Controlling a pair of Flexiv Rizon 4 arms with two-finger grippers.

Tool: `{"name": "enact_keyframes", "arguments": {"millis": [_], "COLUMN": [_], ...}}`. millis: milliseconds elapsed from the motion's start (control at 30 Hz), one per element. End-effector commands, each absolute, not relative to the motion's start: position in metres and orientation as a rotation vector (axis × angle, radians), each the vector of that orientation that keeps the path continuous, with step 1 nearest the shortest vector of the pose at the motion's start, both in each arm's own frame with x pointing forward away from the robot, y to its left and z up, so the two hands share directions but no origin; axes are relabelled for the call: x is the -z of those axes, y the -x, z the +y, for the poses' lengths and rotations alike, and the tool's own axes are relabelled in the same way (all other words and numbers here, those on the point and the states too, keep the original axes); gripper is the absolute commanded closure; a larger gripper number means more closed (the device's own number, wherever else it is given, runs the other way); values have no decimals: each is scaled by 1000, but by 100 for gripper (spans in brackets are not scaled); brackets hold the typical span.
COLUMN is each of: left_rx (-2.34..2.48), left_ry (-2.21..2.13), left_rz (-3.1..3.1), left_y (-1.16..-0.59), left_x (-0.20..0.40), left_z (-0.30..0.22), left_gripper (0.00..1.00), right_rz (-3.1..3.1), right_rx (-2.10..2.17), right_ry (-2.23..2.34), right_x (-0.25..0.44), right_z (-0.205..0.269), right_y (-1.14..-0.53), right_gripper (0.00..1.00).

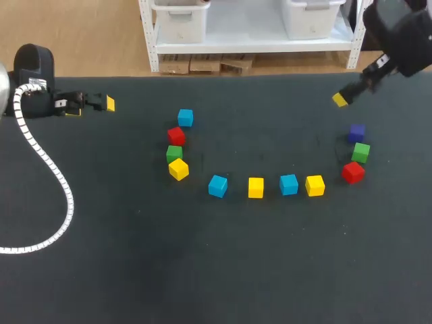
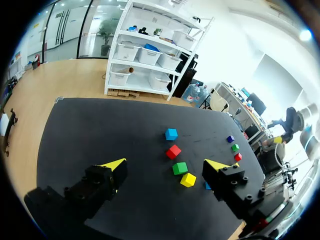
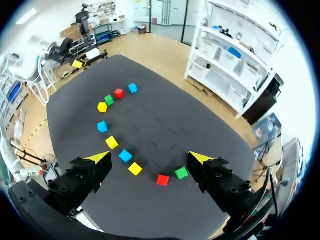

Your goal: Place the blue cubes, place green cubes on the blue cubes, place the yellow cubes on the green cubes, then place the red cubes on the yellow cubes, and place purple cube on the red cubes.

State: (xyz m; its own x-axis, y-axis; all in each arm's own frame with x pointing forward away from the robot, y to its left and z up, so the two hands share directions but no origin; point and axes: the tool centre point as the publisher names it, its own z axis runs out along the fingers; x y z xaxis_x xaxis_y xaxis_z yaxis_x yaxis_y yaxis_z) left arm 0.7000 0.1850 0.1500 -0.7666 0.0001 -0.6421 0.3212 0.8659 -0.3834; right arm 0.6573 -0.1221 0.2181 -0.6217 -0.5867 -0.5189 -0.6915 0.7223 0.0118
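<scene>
The cubes lie in a loose arc on the black table (image 1: pixel 121 256). At its left end are a blue cube (image 1: pixel 185 118), a red cube (image 1: pixel 176 136), a green cube (image 1: pixel 174 154) and a yellow cube (image 1: pixel 178 169). Along the front run blue (image 1: pixel 217 185), yellow (image 1: pixel 255 187), blue (image 1: pixel 289 184) and yellow (image 1: pixel 314 185) cubes. At the right end sit a red cube (image 1: pixel 352 172), a green cube (image 1: pixel 360 152) and the purple cube (image 1: pixel 357 133). My left gripper (image 1: pixel 101 103) (image 2: pixel 166 165) is open and empty at the far left. My right gripper (image 1: pixel 344 96) (image 3: pixel 150 158) hangs open and empty behind the purple cube.
A white ribbed cable (image 1: pixel 50 182) loops from my left arm across the table's left side. In the right wrist view the purple cube is hidden behind a finger.
</scene>
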Motion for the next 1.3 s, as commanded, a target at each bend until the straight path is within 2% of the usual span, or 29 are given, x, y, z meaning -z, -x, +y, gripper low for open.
{"name": "enact_keyframes", "arguments": {"millis": [33,367,833,1000,1300], "left_rx": [636,636,636,636,636], "left_ry": [-231,-231,-231,-231,-231], "left_rz": [2374,2374,2374,2374,2374], "left_y": [-700,-700,-700,-700,-700], "left_x": [-150,-150,-150,-150,-150], "left_z": [185,185,185,185,185], "left_gripper": [0,0,0,0,0], "right_rz": [2461,2451,2422,2355,2276], "right_rx": [-265,-261,-285,-216,-174], "right_ry": [927,952,1220,1475,1810], "right_x": [-219,-224,-208,-193,-168], "right_z": [-130,-128,-74,-57,-61], "right_y": [-661,-665,-653,-640,-620], "right_gripper": [0,0,0,0,0]}}
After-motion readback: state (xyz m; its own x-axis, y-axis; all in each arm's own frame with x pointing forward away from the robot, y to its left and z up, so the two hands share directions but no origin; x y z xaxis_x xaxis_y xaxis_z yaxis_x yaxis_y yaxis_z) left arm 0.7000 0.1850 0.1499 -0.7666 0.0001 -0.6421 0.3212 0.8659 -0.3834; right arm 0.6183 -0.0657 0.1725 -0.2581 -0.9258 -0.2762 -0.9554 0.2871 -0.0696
